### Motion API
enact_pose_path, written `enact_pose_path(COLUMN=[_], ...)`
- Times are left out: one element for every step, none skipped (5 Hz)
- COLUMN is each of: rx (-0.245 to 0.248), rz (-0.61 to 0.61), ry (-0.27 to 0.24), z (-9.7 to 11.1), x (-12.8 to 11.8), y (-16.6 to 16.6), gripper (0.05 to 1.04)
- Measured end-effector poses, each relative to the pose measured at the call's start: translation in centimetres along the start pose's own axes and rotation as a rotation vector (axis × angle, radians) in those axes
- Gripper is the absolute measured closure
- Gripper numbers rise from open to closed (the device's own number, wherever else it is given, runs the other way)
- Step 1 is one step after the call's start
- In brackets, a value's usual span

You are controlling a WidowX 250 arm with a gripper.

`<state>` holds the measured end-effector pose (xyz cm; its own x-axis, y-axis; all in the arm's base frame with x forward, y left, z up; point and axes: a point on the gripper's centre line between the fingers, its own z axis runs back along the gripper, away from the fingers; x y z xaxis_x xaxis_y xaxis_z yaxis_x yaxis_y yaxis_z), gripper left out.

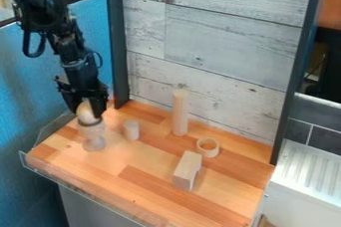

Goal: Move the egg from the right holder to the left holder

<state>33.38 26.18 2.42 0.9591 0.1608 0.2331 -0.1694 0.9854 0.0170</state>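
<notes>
The gripper [86, 114] hangs at the left of the work surface, over the clear egg cup [94, 132]. Its two fingers stand against either side of the egg [86, 110], shut on it. The lower end of the egg meets the cup's rim; whether it rests in the cup or is held just at its mouth, I cannot tell. To the right of this cup stands a short pale wooden cylinder [131, 130], which may be the other holder.
A tall wooden cylinder [180, 113] stands near the back wall. Right of it lies a wooden ring [208, 147], with a notched wooden block [187, 170] in front. A clear raised lip [73, 188] runs along the table's front edge, and a dark post [117, 47] rises behind the gripper.
</notes>
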Motion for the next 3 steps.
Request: enact_pose_path(rx=[0.0, -0.004, -0.014], rz=[0.002, -0.009, -0.022], ry=[-0.031, -0.046, -0.047], z=[-0.06, -0.42, -0.45], x=[0.37, 0.09, -0.2], y=[0.15, 0.17, -0.17], gripper=[0.299, 0.217, 0.075])
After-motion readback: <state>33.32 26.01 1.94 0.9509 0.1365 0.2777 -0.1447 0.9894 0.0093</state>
